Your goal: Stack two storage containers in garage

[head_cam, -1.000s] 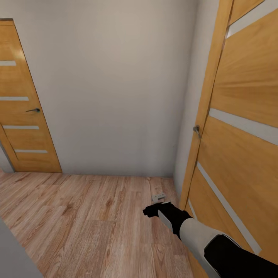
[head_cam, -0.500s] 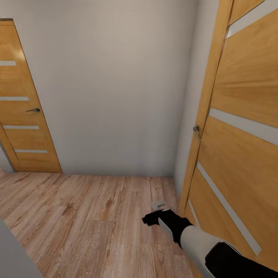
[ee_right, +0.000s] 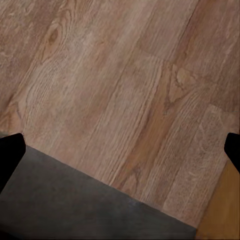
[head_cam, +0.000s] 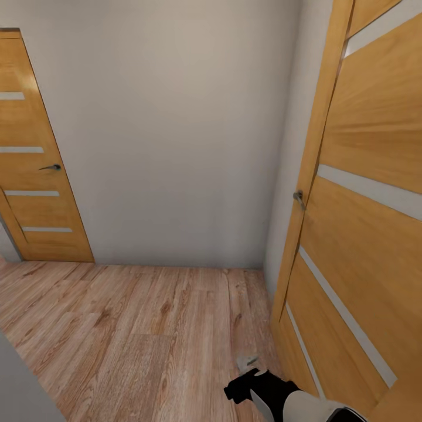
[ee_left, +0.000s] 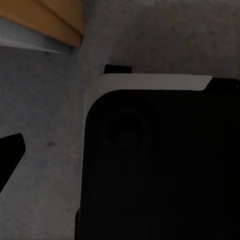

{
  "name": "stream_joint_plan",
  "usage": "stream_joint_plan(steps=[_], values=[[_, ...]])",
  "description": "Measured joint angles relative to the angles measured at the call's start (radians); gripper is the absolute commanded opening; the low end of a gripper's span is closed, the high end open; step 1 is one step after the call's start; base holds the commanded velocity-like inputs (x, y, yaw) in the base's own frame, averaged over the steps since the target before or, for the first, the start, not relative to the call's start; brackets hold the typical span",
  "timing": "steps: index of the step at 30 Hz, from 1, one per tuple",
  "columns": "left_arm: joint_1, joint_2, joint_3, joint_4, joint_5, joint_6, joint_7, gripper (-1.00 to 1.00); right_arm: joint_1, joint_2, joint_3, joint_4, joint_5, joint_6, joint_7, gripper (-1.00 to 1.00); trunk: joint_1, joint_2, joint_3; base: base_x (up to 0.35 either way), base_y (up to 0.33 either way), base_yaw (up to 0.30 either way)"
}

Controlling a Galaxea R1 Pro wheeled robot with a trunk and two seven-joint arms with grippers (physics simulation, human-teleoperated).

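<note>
The robot faces a pale wall (head_cam: 176, 135) in a passage with a light wood-plank floor (head_cam: 129, 328), one wooden door (head_cam: 35, 164) far left and another wooden door (head_cam: 363, 193) near on the right. The right pincer (head_cam: 249, 381) hangs low above the planks by the right door, its fingertips (ee_right: 11, 150) spread wide apart and clamped on nothing. Whether the left pincer is apart or together cannot be told; its camera looks onto a black-and-white robot part (ee_left: 150, 160) over grey rough floor (ee_left: 40, 115).

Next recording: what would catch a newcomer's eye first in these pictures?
The big wooden door with pale stripes at the head view's right, close to the robot, its metal handle at the edge. A second matching door stands at the far left, with a plain pale wall between them and wood-plank floor below. The right gripper hangs low near the bottom edge; no storage containers here.
</note>
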Motion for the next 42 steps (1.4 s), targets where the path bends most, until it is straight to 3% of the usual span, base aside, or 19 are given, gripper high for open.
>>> stream_joint_plan(steps=[5,12,14,19,42], values=[[0.000,0.000,0.000,0.000,0.000,0.000,0.000,1.00,0.003,0.000,-0.001,0.055,0.001,-0.064,0.030,1.00,0.000,0.000,0.000,0.000,0.000,0.000],[0.000,0.000,0.000,0.000,0.000,0.000,0.000,1.00,0.004,-0.001,0.001,0.064,0.002,-0.079,0.037,1.00,0.000,0.000,0.000,0.000,0.000,0.000],[0.000,0.000,0.000,0.000,0.000,0.000,0.000,1.00,0.068,-0.001,0.002,0.064,0.003,-0.091,0.036,1.00,0.000,0.000,0.000,0.000,0.000,0.000],[0.000,0.000,0.000,0.000,0.000,0.000,0.000,1.00,0.108,-0.001,0.002,0.064,0.003,-0.127,0.038,1.00,0.000,0.000,0.000,0.000,0.000,0.000],[0.000,0.000,0.000,0.000,0.000,0.000,-0.001,1.00,0.263,-0.088,0.002,0.063,0.000,-0.191,0.034,1.00,0.000,0.000,0.000,0.000,0.000,0.000]])
